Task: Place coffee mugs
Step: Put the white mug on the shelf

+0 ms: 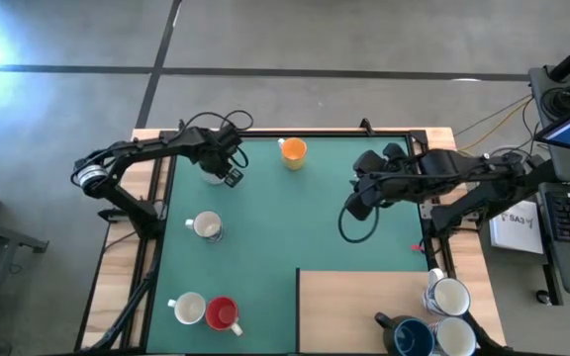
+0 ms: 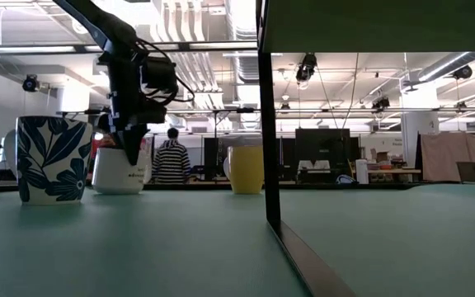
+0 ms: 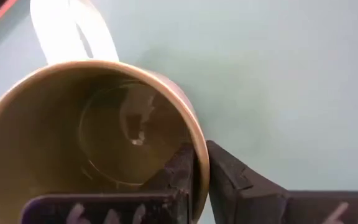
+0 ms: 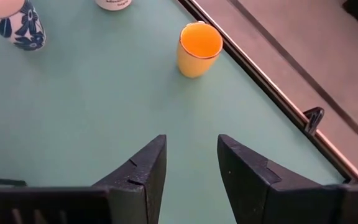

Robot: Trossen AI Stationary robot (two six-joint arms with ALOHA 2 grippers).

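Green mat [image 1: 295,218] carries five mugs spread out: orange mug [image 1: 292,152] at the far edge, floral mug [image 1: 206,226] mid-left, white mug [image 1: 188,310] touching red mug [image 1: 223,313] at the near edge. Left gripper [image 3: 201,180] is clamped on the rim of the olive-lined mug [image 3: 92,130] (far-left corner). Three mugs [image 1: 441,321] wait on the wooden board [image 1: 354,307]; right gripper [image 4: 191,165] hovers part open, holding nothing, so roughly half seems left.

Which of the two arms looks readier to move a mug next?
The left. Its left gripper is already shut on the rim of the mug with the olive-green inside, one finger inside, one outside. The right gripper hangs open and empty over bare mat, apart from the orange mug.
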